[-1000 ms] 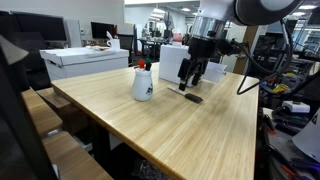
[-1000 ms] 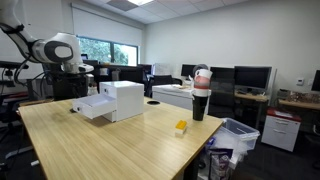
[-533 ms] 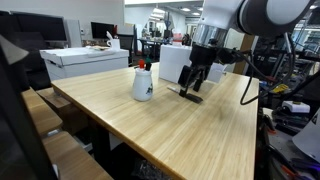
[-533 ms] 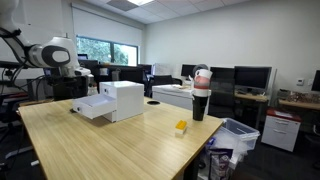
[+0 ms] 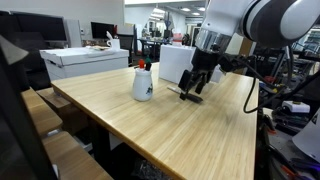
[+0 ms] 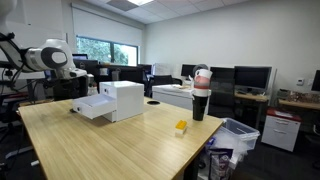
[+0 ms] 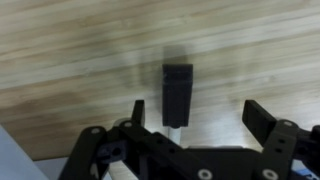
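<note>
In the wrist view a small black bar-shaped object (image 7: 177, 93) with a pale end lies on the wooden table (image 7: 60, 60). My gripper (image 7: 200, 115) is open and empty just above it. The object lies between the fingers, closer to the left finger. In an exterior view the gripper (image 5: 192, 87) hangs low over the same black object (image 5: 193, 98) near the table's far side. A white jar with markers in it (image 5: 143, 83) stands a little to its left. In an exterior view the arm (image 6: 50, 57) shows at the far left; the gripper is below its end.
White boxes (image 5: 85, 61) (image 5: 176, 63) stand along the table's far edge. In an exterior view a white box (image 6: 115, 100), a small yellow object (image 6: 181, 127) and a dark cup stack (image 6: 201, 95) show. Office desks and chairs surround the table.
The gripper has come down towards the black object on the table, fingers still open. In the exterior views the arm has moved down a little.
</note>
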Robot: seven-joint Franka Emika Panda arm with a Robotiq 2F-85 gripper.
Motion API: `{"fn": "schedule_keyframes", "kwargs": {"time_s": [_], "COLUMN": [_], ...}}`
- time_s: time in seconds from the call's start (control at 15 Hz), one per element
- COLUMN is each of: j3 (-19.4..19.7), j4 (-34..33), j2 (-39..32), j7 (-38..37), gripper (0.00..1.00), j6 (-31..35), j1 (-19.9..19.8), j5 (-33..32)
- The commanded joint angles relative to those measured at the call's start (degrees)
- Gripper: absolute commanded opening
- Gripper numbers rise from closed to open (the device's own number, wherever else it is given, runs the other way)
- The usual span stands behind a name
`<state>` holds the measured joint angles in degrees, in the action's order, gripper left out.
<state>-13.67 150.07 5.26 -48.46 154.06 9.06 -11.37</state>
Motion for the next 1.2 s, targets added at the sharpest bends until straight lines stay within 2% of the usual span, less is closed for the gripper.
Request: {"fn": "schedule_keyframes", "kwargs": {"time_s": [0.0,0.2,0.47,0.73,1.13], "j3": [-0.3,0.0,-0.1,-0.5,-0.2], "j4": [1.5,1.7,1.6,1.3,1.4], "j2": [0.4,-0.1,-0.9,-1.2,-1.1], "j7": [-3.2,0.2,0.6,-2.0,-2.0], "gripper": [1.0,1.0,1.0,1.0,1.0], "j6": [2.5,1.6,1.7,1.2,1.8], "j1": [-0.7,-0.1,0.5,0.3,-0.1], "j5": [-2.5,-0.3,1.1,-1.1,-2.1]}}
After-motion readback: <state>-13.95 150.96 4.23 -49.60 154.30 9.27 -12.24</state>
